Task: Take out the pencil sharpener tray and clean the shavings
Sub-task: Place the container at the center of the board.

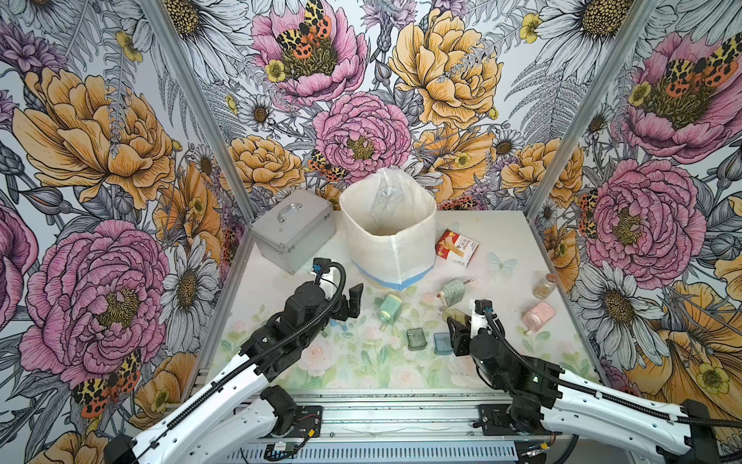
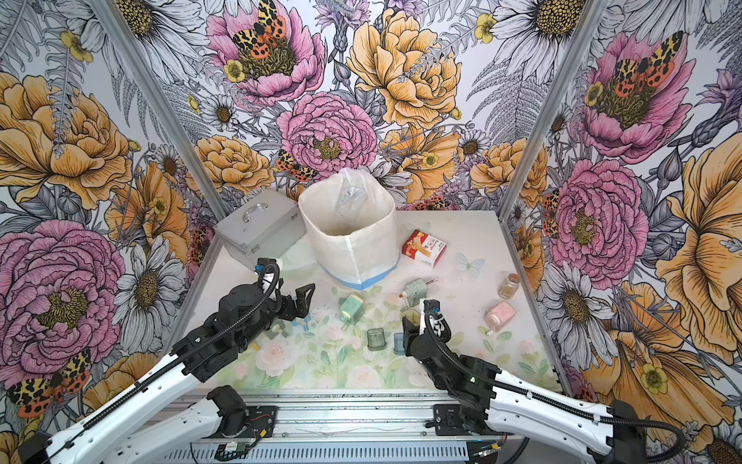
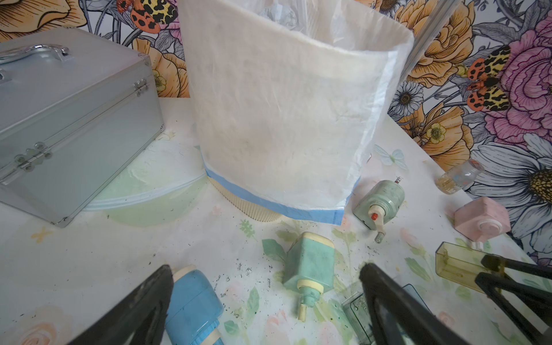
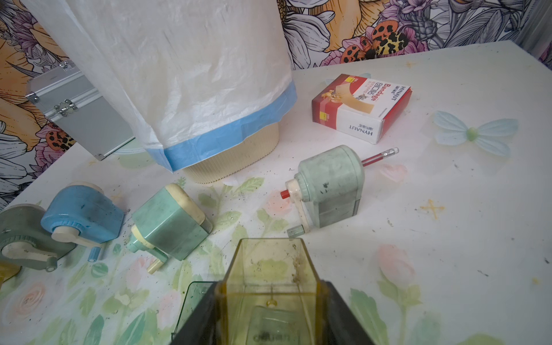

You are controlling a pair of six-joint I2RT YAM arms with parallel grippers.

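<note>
My right gripper (image 4: 270,295) is shut on a clear yellowish tray (image 4: 270,268), held well above the table with its open end pointing toward the bin. A few brownish shavings (image 4: 297,268) cling to the tray's inner wall. In both top views the tray (image 1: 457,317) (image 2: 410,315) sits at the right gripper (image 1: 457,327). A grey-green pencil sharpener (image 1: 453,290) with a pencil stuck in it lies just beyond. My left gripper (image 3: 267,270) (image 1: 347,311) stands open over dark shavings (image 3: 248,270) scattered on the table, between a blue sharpener (image 3: 191,301) and a teal one (image 3: 309,268).
A bin lined with a white bag (image 1: 387,237) stands at the back middle, a silver case (image 1: 293,229) to its left, a bandage box (image 1: 457,248) to its right. A green tray (image 1: 415,338) and a blue tray (image 1: 442,343) lie near the right gripper. A pink sharpener (image 1: 538,316) and small jar (image 1: 544,285) sit far right.
</note>
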